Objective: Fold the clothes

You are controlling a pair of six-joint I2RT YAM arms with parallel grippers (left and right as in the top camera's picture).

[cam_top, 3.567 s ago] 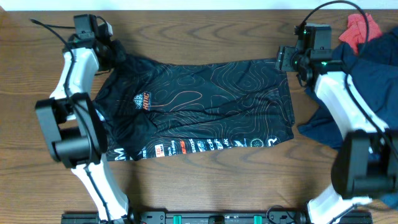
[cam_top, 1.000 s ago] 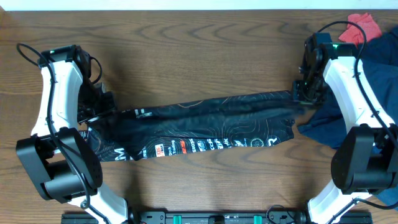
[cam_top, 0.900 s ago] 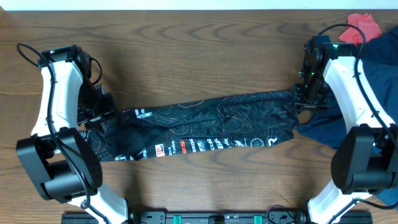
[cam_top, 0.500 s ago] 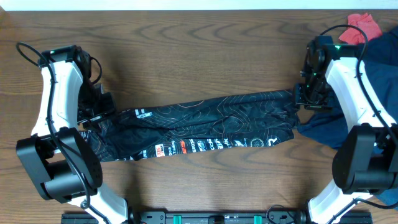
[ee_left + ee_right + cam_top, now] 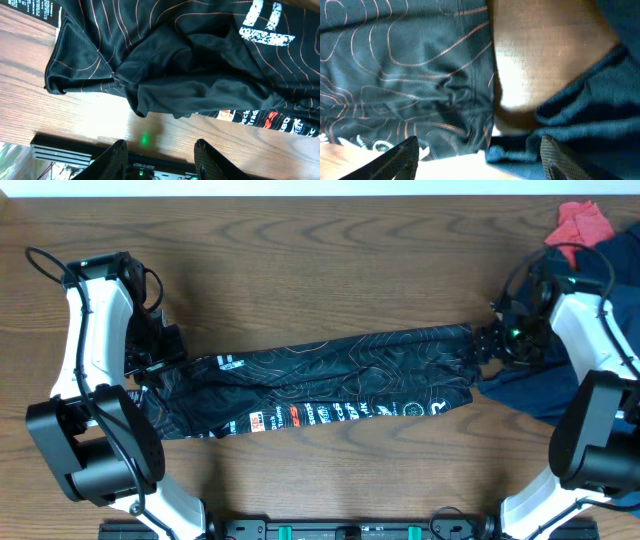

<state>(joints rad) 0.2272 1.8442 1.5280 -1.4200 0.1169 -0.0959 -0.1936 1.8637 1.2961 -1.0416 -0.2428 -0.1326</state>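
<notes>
Reaching in at the left: the left arm [image 5: 92,345] bends over the table's left side, its wrist at the jersey's left end.
Left gripper [image 5: 160,143]: it hangs over bare wood just beside the crumpled hem. Its jaws are parted, with wood and the table's black edge rail showing between them and no cloth held.
Left fingers [image 5: 119,154]: both dark tips are clear of the fabric in the left wrist view, and a small green glint lies on the wood between them.
Jersey [image 5: 320,385]: the black jersey lies flat as a long narrow band across the middle of the table, running from the left gripper to the right one. The left end is bunched and the right end is squarer.
Lettering [image 5: 330,413]: white and orange marks run along the band's near edge.
Table [image 5: 330,260]: dark wood grain shows bare on the far side of the jersey.
Right gripper [image 5: 480,140]: it sits at the jersey's right end with its jaws spread wide and nothing between them. The tips are blurred in the right wrist view.
Navy garment [image 5: 520,388]: it lies rumpled under the right arm, and its near corner is just beside the jersey's right end. In the right wrist view a strip of wood shows between them.
Red cloth [image 5: 580,222]: it is crumpled at the far right corner, against the navy garment.
</notes>
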